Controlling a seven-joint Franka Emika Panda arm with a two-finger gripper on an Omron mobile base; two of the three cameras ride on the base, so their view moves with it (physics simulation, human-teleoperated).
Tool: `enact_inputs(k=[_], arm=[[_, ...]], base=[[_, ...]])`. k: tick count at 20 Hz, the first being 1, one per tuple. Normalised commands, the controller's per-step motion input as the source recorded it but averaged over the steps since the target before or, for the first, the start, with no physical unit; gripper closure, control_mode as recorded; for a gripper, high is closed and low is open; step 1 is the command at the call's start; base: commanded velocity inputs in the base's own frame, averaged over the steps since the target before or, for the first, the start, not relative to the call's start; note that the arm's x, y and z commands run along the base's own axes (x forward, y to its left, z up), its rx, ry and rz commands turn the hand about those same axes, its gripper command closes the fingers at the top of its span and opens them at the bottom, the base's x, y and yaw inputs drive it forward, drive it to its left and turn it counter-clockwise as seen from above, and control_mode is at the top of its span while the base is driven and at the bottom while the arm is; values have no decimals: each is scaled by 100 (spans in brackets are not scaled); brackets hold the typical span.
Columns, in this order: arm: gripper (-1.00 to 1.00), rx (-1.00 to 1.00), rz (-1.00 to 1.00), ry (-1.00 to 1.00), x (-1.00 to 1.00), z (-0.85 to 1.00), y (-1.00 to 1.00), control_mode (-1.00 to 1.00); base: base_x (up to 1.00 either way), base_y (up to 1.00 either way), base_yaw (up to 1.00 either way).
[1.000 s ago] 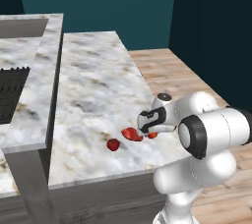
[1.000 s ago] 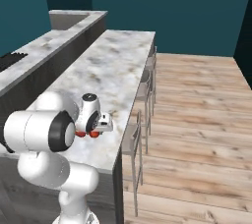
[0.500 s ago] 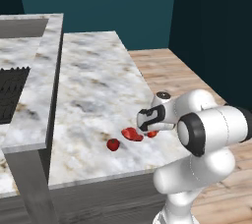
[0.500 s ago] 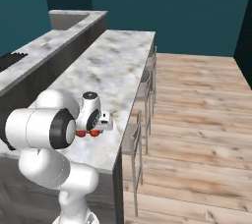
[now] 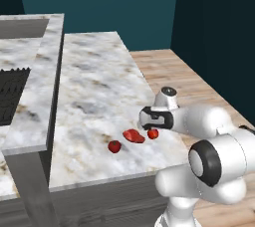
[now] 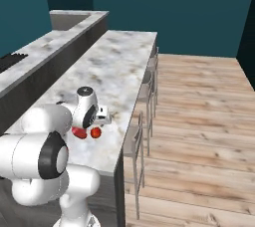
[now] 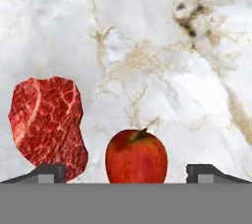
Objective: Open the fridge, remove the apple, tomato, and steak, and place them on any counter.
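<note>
The gripper (image 7: 126,171) hangs low over the counter (image 5: 94,86) with its jaws spread wide and released — the two dark fingertips (image 7: 47,171) stand well apart on either side of the apple (image 7: 136,156), which sits on the stone between them, and neither tip is seen to touch it.

The counter is a long slab of white-grey marbled stone with brownish veins, running from the near edge by the robot to the far teal wall. To its left in the left base view lies a second, narrower run of the same stone (image 5: 30,96) with a dark ribbed surface (image 5: 10,94) set in it. Along the counter's right side, seen from the right base view, grey stools (image 6: 137,146) line up against a pale wood floor (image 6: 199,121).

The white arm (image 5: 199,121) reaches in from the right over the near end of the counter, its hand turned downward above the food.

The steak (image 7: 47,125) — a flat, irregular piece of marbled red meat — lies on the stone just beside the apple, at its left in the hand view, with a gap between them. In the left base view a small round tomato (image 5: 114,146) rests on the counter left of the steak, a little apart and closer to the near edge.
</note>
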Motion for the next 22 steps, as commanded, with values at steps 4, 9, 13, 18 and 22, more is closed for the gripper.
enact_inputs(k=[4, 9, 13, 18, 22], arm=[[-100, 2, -5, -5, -37, 100, 0, -100], [-100, 1, -5, 0, -62, 100, -2, -100], [-100, 0, -6, -3, -79, 100, -3, -100], [-100, 0, -4, -9, -85, 100, -12, -100], [-100, 0, -4, -15, -99, 100, -16, -100]], base=[[0, 0, 0], [0, 0, 0], [0, 0, 0], [0, 0, 0], [0, 0, 0]])
